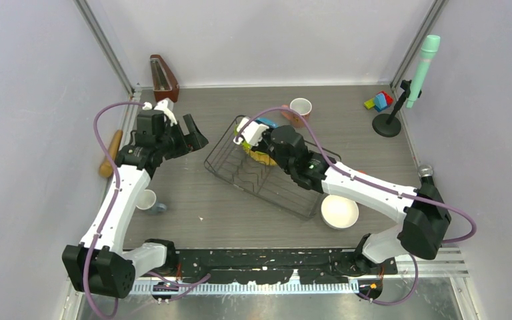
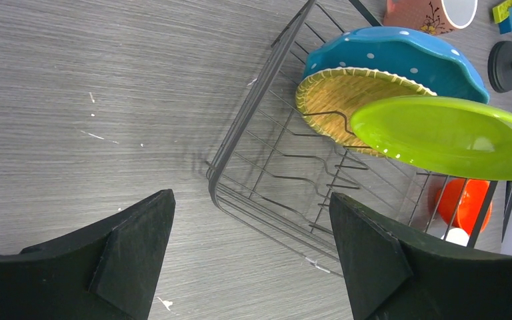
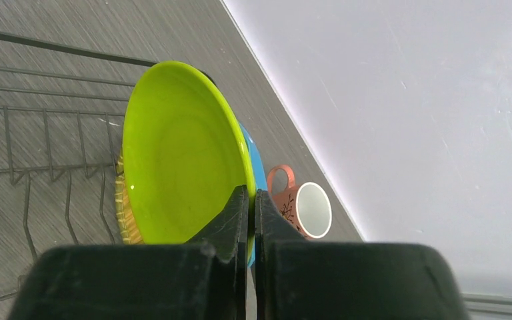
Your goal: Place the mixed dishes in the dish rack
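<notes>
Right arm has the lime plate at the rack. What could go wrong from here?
1. The right gripper pinches the lime green plate by its rim only; it could pivot or slip.
2. It hangs close beside the yellow-orange woven-look plate, so lowering may knock that plate.
3. The dish rack may slide if bumped; the left gripper is open, not bracing it.

You have even, diffuse light from overhead in all three views, bright without harsh glare. The dark wire dish rack (image 1: 267,177) casts only a faint, soft shadow. The lime green plate (image 2: 440,137) shows small white glints near 7 o'clock. In the right wrist view, the black fingers (image 3: 230,223) at 6 o'clock look soft-focused.
</notes>
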You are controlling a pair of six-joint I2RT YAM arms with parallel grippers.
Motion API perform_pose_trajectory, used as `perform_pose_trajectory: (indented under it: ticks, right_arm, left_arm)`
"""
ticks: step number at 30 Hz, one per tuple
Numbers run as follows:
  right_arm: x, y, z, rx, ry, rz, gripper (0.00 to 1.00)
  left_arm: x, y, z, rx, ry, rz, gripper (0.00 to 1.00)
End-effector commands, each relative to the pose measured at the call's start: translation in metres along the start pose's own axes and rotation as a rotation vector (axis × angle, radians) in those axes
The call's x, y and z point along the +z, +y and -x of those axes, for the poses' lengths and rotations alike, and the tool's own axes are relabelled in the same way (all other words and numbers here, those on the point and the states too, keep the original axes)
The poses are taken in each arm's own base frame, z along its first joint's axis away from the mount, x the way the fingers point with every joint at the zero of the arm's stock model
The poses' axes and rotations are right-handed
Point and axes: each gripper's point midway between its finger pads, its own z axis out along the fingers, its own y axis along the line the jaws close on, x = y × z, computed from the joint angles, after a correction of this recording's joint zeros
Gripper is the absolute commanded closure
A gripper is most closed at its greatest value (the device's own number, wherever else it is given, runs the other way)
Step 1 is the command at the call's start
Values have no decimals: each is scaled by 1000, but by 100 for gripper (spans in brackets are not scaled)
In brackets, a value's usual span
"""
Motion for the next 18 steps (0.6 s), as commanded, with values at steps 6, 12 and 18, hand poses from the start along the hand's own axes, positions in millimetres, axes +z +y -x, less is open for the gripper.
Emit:
perform_pose_trajectory:
  ticks: [6, 12, 18]
  right_arm:
    - [4, 4, 4, -14, -29, -62, 100]
    - [5, 16, -19, -36, 37, -100, 100]
    - [7, 28, -28, -30, 70, -122, 100]
  left_arm:
    - [0, -4, 14, 36, -38, -7, 11]
    - [4, -3, 11, 29, -19, -7, 11]
    - [10, -3, 8, 15, 1, -10, 11]
